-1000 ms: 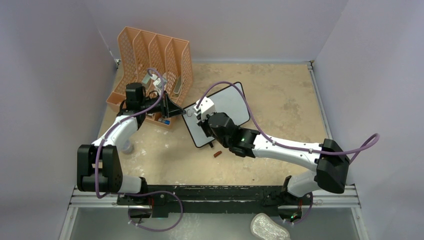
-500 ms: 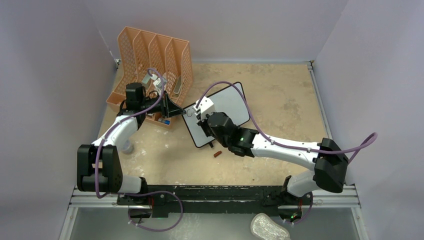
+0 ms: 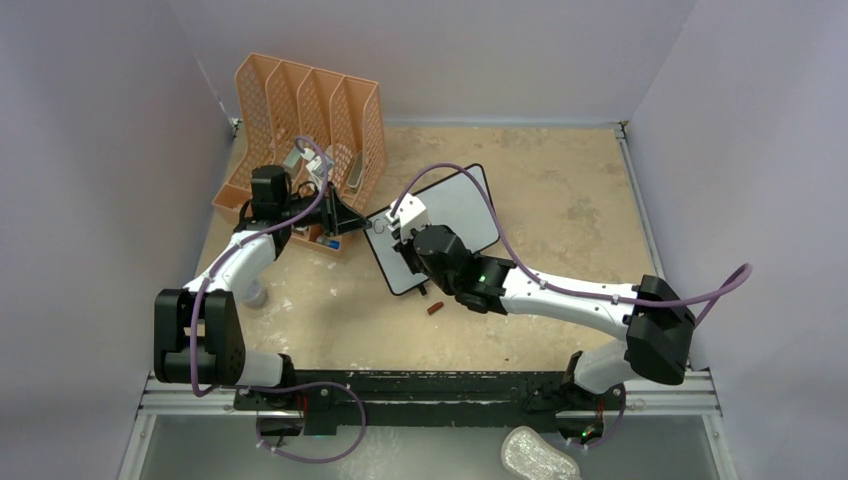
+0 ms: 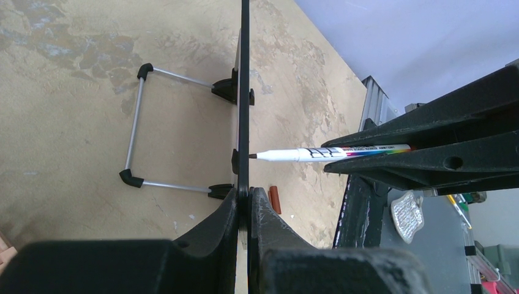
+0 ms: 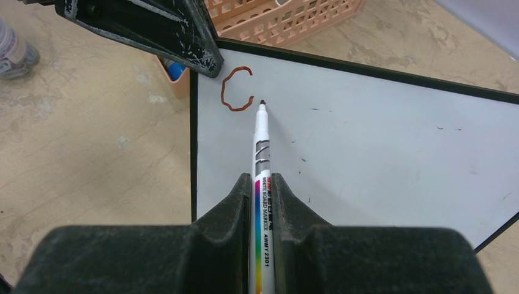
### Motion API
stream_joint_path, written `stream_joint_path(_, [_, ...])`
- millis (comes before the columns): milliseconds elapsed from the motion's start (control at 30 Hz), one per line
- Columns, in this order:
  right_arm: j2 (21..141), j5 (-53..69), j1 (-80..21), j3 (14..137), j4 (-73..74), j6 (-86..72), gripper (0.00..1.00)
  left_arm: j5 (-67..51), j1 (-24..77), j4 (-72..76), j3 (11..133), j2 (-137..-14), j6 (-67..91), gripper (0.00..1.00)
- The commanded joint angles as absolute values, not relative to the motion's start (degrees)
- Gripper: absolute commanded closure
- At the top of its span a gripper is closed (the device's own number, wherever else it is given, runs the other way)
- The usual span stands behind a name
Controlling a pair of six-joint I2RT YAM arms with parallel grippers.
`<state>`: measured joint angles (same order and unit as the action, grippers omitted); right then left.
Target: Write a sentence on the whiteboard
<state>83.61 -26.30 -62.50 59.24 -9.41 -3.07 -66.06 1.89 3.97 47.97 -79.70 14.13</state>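
Observation:
The whiteboard (image 3: 455, 212) stands tilted on the table, white with a thin black frame; it also shows in the right wrist view (image 5: 367, 141) and edge-on in the left wrist view (image 4: 244, 92). My left gripper (image 4: 248, 195) is shut on the whiteboard's left edge and also shows from above (image 3: 362, 227). My right gripper (image 5: 262, 180) is shut on a white marker (image 5: 262, 159), tip at the board just right of a single brown "C" (image 5: 235, 89), the only part of the sentence there. The marker also shows in the left wrist view (image 4: 330, 152).
An orange perforated file organizer (image 3: 310, 120) stands behind the left arm. A brown marker cap (image 3: 435, 308) lies on the table in front of the board. The board's wire feet (image 4: 141, 122) rest on the table behind it.
The right arm has shifted very slightly; the marker stays at the board beside the "C". The left gripper has not moved.

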Motion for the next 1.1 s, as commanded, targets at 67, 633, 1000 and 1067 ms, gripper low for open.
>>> stream_joint_path(67, [83.58, -28.89, -61.97, 62.14, -12.46, -3.98, 1.00, -68.25, 2.12, 3.67, 48.27, -80.05, 13.45, 1.00])
stream_joint_path(633, [84.84, -30.22, -61.10, 63.30, -12.22, -3.99, 1.00, -68.29, 2.11, 3.59, 48.36, -80.19, 13.36, 1.00])
stream_joint_path(1000, [82.77, -31.14, -59.42, 61.32, -10.38, -5.27, 1.00, -68.16, 2.11, 3.60, 48.45, -80.39, 13.36, 1.00])
stream_joint_path(1067, [82.47, -30.86, -59.41, 61.05, -10.13, -5.28, 1.00, -68.16, 2.11, 3.54, 48.43, -80.42, 13.36, 1.00])
